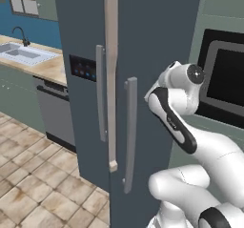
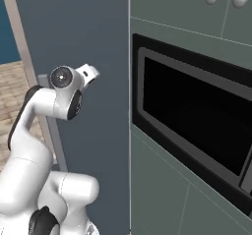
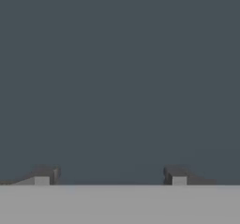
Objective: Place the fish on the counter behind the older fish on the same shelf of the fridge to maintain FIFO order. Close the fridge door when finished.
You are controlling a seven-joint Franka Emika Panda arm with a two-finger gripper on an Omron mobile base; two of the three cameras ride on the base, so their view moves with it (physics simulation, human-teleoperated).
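Hand view: the two-finger gripper [image 3: 110,176] has its dark tips spread wide with nothing between them, right up against the flat slate-blue face of the tall two-door fridge [image 1: 152,41]. The right door looks ajar, grey bar handles [image 1: 129,134] side by side. The beige marbled stone counter [image 1: 47,67] lies far left. No fish can be made out.

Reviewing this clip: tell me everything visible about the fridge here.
The fridge is tall, dark slate-blue, matte, with two doors, each carrying a long grey vertical bar handle. A small black panel with blue lights sits on the left door. A beige strip shows in the gap between the doors, so the right one looks ajar. It stands between the counter and a built-in oven. The open hand faces the door closely.
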